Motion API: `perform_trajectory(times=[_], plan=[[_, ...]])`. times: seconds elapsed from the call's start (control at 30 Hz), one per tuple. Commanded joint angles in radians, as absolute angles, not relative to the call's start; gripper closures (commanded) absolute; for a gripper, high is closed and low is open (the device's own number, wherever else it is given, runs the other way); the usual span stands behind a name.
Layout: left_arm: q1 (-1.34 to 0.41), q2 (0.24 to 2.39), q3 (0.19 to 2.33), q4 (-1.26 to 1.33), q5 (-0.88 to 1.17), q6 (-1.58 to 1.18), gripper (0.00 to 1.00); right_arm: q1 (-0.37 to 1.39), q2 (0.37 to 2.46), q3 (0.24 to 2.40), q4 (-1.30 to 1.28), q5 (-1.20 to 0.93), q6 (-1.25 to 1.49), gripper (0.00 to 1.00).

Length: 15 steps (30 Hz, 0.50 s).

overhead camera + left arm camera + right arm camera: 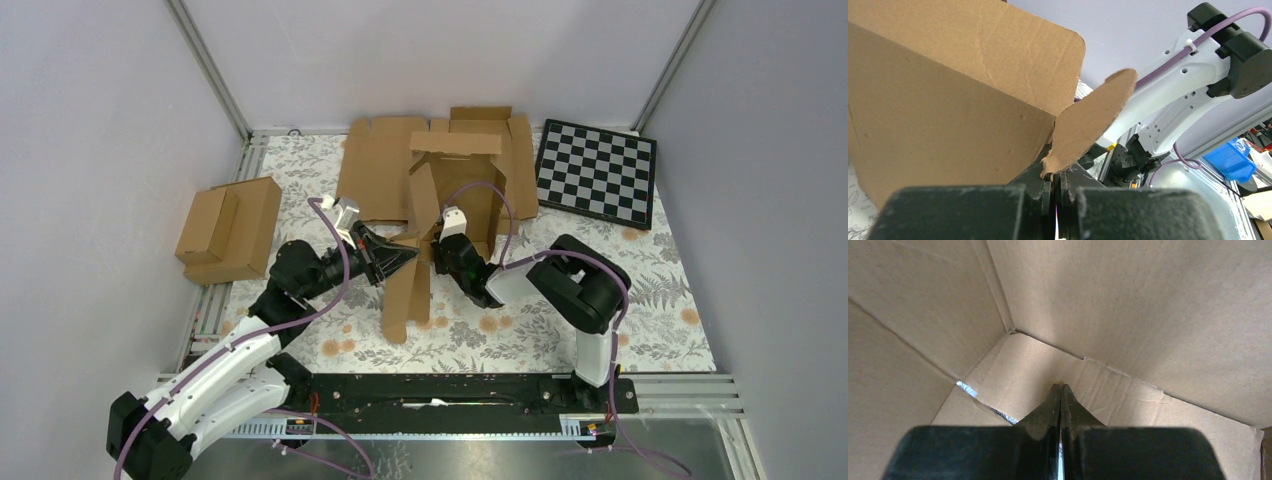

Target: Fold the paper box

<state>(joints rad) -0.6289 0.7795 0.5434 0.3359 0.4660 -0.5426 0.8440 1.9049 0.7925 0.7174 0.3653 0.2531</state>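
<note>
We judge the task approx. halfway. The box [455, 145] sits mid-counter, toward the back, betw. the two arms and partly on top of a flat blank [378, 165]. The back panel and both side walls stand up. The wrist views show inner creases already bent into a corner, w/ a small gap at the seam where the counter's pattern shows through. Not done yet: a long flap [405, 300] lies flat toward the near edge, the walls look loose and not locked, and the lid isn't closed. Left to do, as we read it: raise the remaining wall, tuck the tabs, shut the lid.

The left pincer [1055, 180] is closed tight on the edge of a rounded tab [1093, 120] at the box's side. The right pincer [1061, 390] is inside the box, fingers fully together w/ nothing between them, and its tips are at or on the floor crease near the corner. We can't tell if they press.

Materials: plain brown corrugated card, matte, w/ faint flute lines and scuffs. The tab's edge is ragged, the tab end is rounded and the score lines are sharp. It looks stiff but springy, so we'd guess the flaps rebound.

Also there: joined small boxes [228, 232] on the left, a checkerboard [597, 172] at back right, and a floral-print counter [650, 320].
</note>
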Motion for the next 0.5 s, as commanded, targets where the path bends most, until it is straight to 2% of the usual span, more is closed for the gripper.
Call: perform_trajectory(times=[0.0, 0.13, 0.27, 0.3, 0.33, 0.43, 0.47], plan=[[-0.632, 0.771, 0.546, 0.311, 0.468, -0.554, 1.00, 0.845, 1.974, 0.773, 0.776, 0.440, 0.230, 1.00], [-0.632, 0.773, 0.541, 0.314, 0.467, -0.551, 1.00, 0.846, 1.932, 0.726, 0.766, 0.420, 0.234, 1.00], [-0.632, 0.762, 0.540, 0.311, 0.464, -0.551, 1.00, 0.845, 1.752, 0.739, 0.680, 0.347, 0.188, 1.00], [-0.632, 0.757, 0.539, 0.310, 0.461, -0.552, 1.00, 0.845, 1.700, 0.754, 0.632, 0.321, 0.173, 0.96], [-0.632, 0.752, 0.537, 0.309, 0.457, -0.554, 1.00, 0.845, 1.650, 0.767, 0.573, 0.298, 0.159, 0.88], [-0.632, 0.735, 0.534, 0.288, 0.438, -0.561, 1.00, 0.845, 1.498, 0.768, 0.486, 0.242, 0.129, 0.47], [-0.632, 0.730, 0.534, 0.280, 0.432, -0.561, 1.00, 0.844, 1.448, 0.767, 0.452, 0.225, 0.120, 0.37]])
